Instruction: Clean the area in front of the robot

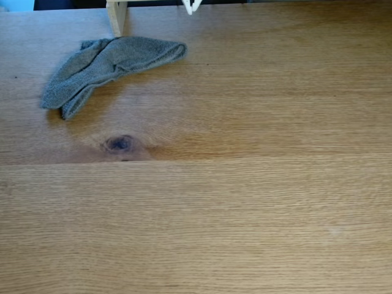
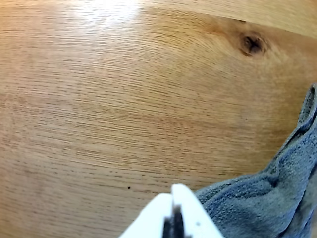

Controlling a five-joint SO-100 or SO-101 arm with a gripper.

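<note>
In the wrist view we see the gripper (image 2: 173, 210) with its two white fingers (image 2: 190, 210) pressed together, only a thin dark seam between them, holding nothing, and the tips hang over bare wood. Just right of the fingers the grey terry cloth (image 2: 267, 203) lies crumpled on the tabletop (image 2: 99, 109), not touching them as far as we can tell, while the dark knot (image 2: 251, 43) sits far ahead of the tips and to their right. In the fixed view we find the white tip of the robot (image 1: 191, 6) at the top edge, the cloth (image 1: 104, 64) below and left of it near a pale wooden post (image 1: 116, 17), the knot (image 1: 120, 143) further out, and the rest of the table (image 1: 257, 202) bare
</note>
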